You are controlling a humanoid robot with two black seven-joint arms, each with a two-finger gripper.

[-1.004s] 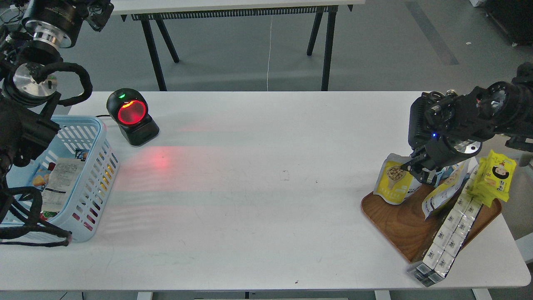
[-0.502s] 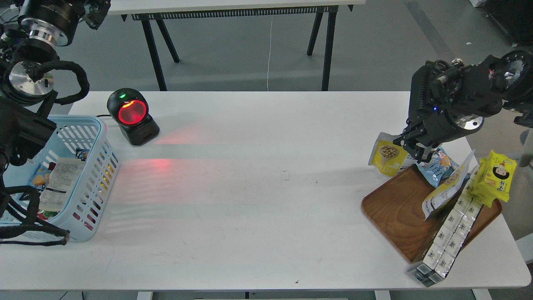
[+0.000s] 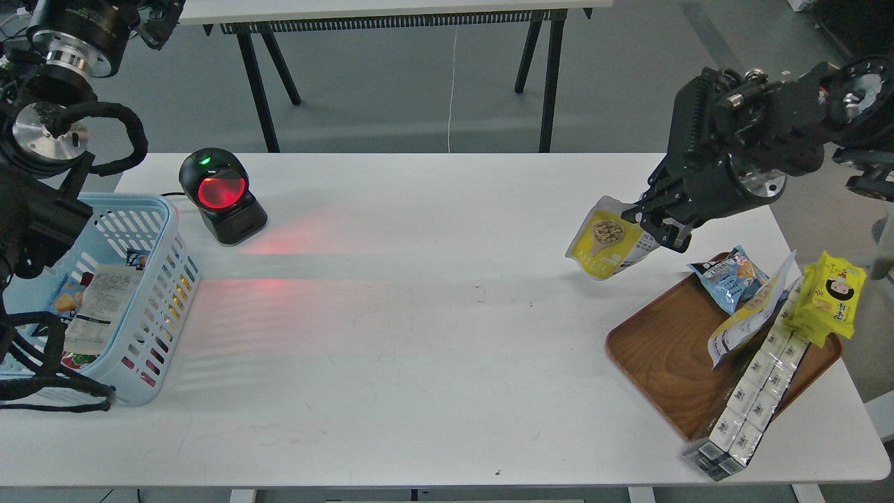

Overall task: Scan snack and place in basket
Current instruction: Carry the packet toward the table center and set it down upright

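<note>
My right gripper (image 3: 660, 227) is shut on the top right edge of the snack (image 3: 606, 241), a yellow and white pouch with a round picture of beige balls. It holds the pouch tilted in the air above the table, left of the wooden tray. The light-blue slotted basket (image 3: 170, 279) stands at the table's left edge with several packets inside. My left arm rises over the basket, and its far end (image 3: 157, 17) at the top left corner is dark and cut off by the view's edge.
A black barcode scanner (image 3: 222, 194) with a glowing red window stands behind the basket and casts red light on the table. The brown wooden tray (image 3: 663, 356) at the right holds a light-blue packet (image 3: 726, 278), a bright yellow cartoon-face packet (image 3: 831, 297), another pouch (image 3: 747, 318) and a row of white boxes (image 3: 754, 391).
My right gripper has lifted the snack off the tray and carried it up and to the left. The left arm has hardly moved.
</note>
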